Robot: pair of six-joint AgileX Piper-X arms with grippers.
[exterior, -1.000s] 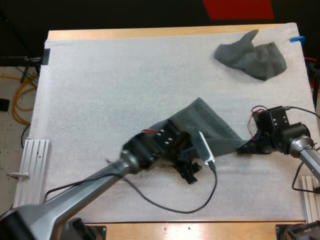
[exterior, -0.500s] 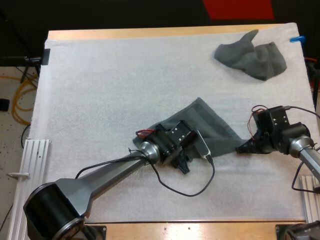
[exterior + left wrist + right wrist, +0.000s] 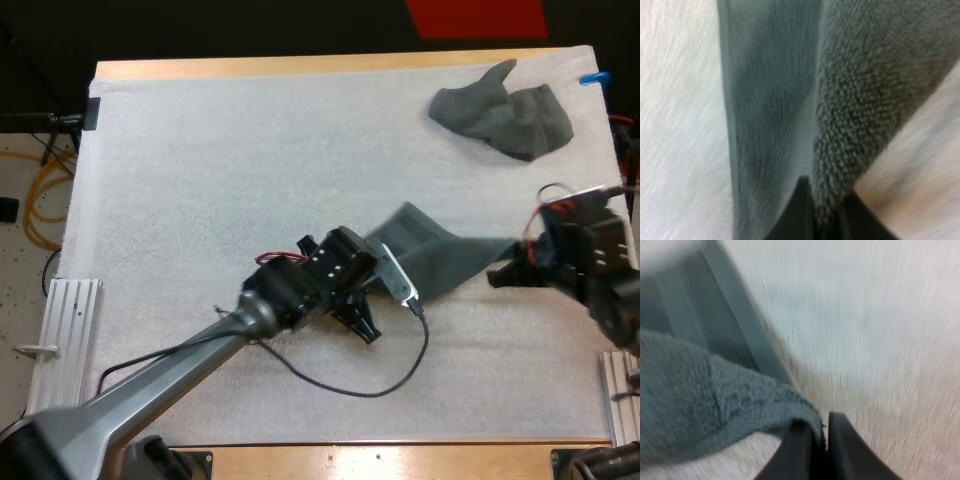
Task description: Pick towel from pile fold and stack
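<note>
While towel [image 3: 440,262] is stretched between them | left jaws: pinching towel | right jaws: pinching towel

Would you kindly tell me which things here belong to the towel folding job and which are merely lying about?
Job: held towel, gripped by left gripper and right gripper; crumpled towel at the mat's far right corner, waiting.
Not the job: white mat; wooden table; metal rail beside the mat's left edge.
</note>
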